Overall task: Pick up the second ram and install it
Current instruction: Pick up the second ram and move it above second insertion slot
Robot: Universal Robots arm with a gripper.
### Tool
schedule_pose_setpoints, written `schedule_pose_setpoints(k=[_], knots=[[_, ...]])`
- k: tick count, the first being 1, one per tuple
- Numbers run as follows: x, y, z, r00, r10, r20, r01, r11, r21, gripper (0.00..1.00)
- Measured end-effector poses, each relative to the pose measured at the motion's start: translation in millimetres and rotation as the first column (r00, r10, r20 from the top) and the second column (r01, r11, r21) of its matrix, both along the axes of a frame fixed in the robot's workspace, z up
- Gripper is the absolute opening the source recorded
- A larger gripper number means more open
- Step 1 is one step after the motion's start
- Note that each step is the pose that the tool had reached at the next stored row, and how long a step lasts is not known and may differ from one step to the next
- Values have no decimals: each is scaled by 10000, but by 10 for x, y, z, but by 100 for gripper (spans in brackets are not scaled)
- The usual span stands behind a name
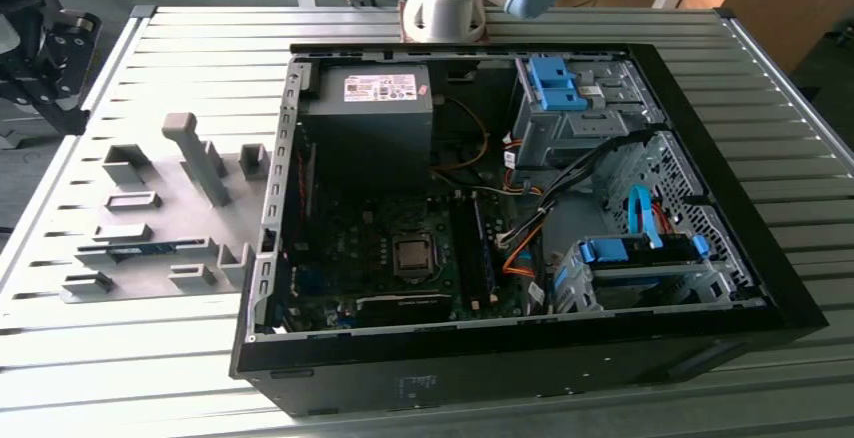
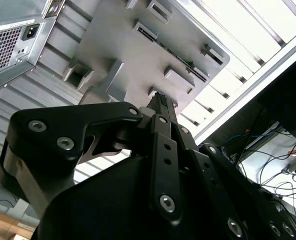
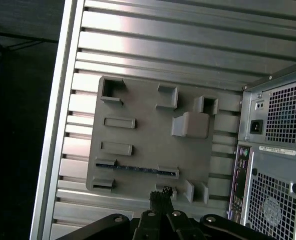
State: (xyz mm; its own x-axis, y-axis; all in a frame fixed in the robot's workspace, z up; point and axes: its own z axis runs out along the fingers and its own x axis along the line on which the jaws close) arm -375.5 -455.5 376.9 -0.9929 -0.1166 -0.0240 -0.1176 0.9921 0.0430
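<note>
the claw [image 3: 160, 196] [image 2: 159, 100] hangs well above the grey fixture plate [image 3: 148, 135], pointing down at it, its fingers closed on nothing (tip to tip in both wrist views). the second ram [image 3: 136, 169] lies in its plate slot, below and just ahead of the claw, untouched.

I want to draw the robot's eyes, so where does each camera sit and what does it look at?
Exterior view: off the arm, looking down into the open computer and the grey tray beside it; the arm's base shows behind.
First wrist view: on the arm, looking down at the grey tray with the memory stick in it; the gripper shows.
Second wrist view: on the arm, looking past the gripper at the grey tray.
Shared: all three see the grey tray.
</note>
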Motion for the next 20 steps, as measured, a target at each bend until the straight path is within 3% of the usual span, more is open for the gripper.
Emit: schedule_pose_setpoints(k=[9,16,20], knots=[[-4,-1,-3,9945,1048,-1,-1048,9945,0,11],[-15,-1,-4,9815,1916,-1,-1916,9815,-1,11],[-15,-1,-5,9803,1977,0,-1977,9803,0,11]])
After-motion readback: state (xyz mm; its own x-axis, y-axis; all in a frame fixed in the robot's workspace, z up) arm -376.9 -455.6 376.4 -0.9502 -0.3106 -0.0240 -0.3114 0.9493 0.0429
